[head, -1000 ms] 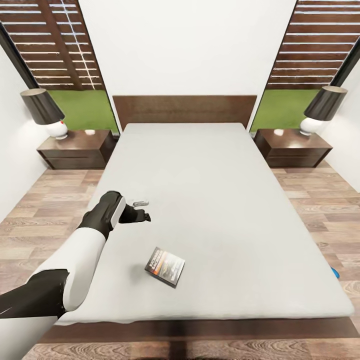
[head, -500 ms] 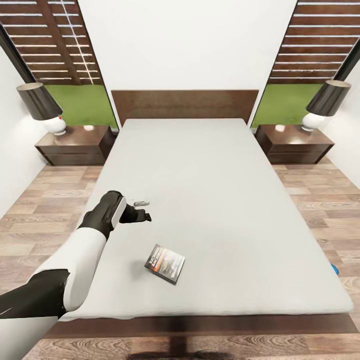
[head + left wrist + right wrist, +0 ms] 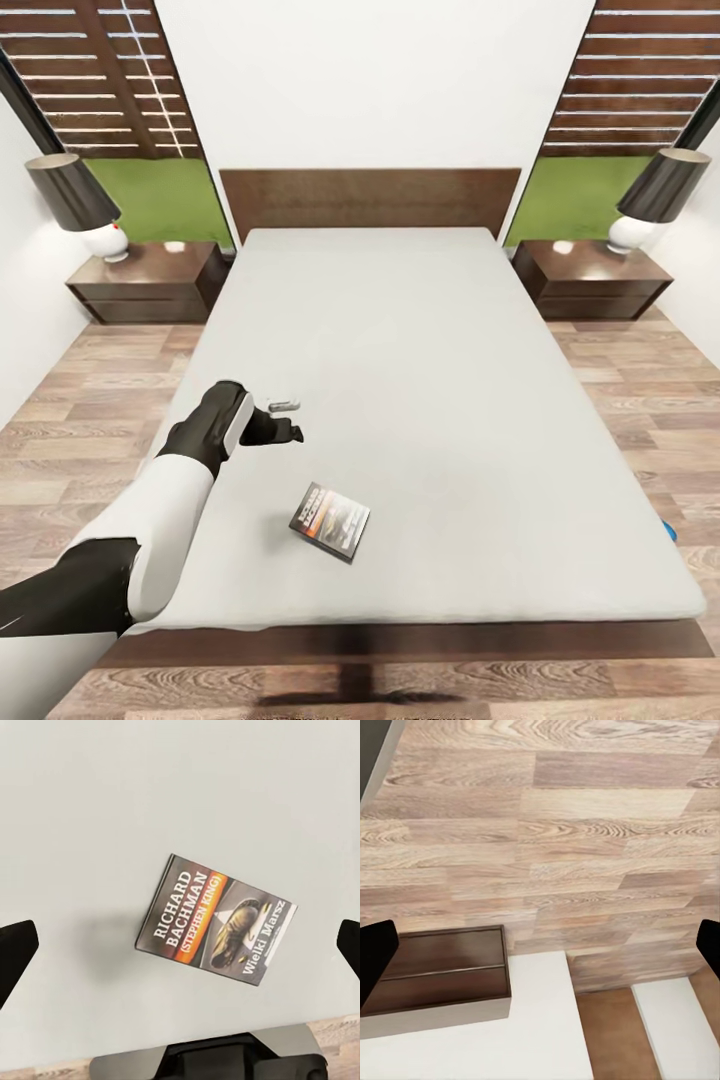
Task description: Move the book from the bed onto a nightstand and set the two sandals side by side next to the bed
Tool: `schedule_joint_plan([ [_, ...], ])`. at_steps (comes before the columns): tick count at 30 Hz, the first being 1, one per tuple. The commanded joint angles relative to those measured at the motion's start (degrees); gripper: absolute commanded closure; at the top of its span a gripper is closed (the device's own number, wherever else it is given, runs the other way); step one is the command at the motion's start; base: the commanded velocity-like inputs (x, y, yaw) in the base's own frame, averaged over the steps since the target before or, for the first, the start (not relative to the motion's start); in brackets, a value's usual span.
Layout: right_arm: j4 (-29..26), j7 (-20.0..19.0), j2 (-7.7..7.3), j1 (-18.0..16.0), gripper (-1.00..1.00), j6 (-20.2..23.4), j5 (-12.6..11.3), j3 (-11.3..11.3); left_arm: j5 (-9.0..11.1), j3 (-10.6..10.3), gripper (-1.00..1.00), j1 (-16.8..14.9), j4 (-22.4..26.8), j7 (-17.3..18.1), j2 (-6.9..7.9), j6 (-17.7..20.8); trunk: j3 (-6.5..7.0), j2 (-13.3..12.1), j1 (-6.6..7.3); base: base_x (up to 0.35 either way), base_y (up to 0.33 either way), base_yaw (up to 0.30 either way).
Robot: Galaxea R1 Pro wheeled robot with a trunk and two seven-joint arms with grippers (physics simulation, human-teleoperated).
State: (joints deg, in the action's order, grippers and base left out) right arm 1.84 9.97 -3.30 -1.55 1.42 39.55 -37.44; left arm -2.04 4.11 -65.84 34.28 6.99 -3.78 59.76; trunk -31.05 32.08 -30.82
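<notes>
The book (image 3: 330,521) is lying flat and face up on the off-white mattress of the bed (image 3: 450,380), near the foot edge and toward the bed's left side, turned at a slant to that edge; in the left wrist view the book (image 3: 216,918) is showing an orange band, white "RICHARD BACHMAN" lettering and a shoe picture. The left gripper (image 3: 288,420) is hovering above the mattress, apart from the book and a little farther toward the headboard (image 3: 370,198), with the white-and-black left arm (image 3: 160,520) reaching forward from the near left corner of the bed and the wrist angled toward the bed's middle. Its fingers are standing wide apart, holding nothing; their dark tips (image 3: 15,956) are sitting at opposite edges of the left wrist view. The right gripper's dark fingertips (image 3: 373,956) are likewise showing wide apart and empty over wood-plank floor (image 3: 585,832). A sliver of blue sandal (image 3: 668,529) is peeking out at the bed's right side on the floor. A nightstand (image 3: 150,280) with a dark-shaded lamp (image 3: 75,200) is standing at each side of the headboard, the other one (image 3: 590,278) at the right. Compared with a second ago, the headboard and nightstands are sitting higher in the head view, so the camera is shifting; the arm and book are keeping their relation.
</notes>
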Motion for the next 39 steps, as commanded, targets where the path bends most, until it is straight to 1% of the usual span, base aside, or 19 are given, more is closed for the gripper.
schedule_joint_plan([
  [1, 0.18, 0.32, -0.04, -0.06, -1.00, 0.08, 0.61, -0.36, -0.25, 0.37, -1.00, -0.09, 0.03, 0.24, -0.09, 0.24, -0.16, 0.07, -0.01, 0.000, 0.000, 0.000],
  [39, 0.18, 0.32, 0.03, -0.07, -1.00, 0.08, 0.61, -0.36, -0.34, 0.70, -1.00, -4.61, -0.77, 0.11, -0.33, 0.24, -3.73, 0.07, -0.01, 0.000, 0.000, 0.000],
])
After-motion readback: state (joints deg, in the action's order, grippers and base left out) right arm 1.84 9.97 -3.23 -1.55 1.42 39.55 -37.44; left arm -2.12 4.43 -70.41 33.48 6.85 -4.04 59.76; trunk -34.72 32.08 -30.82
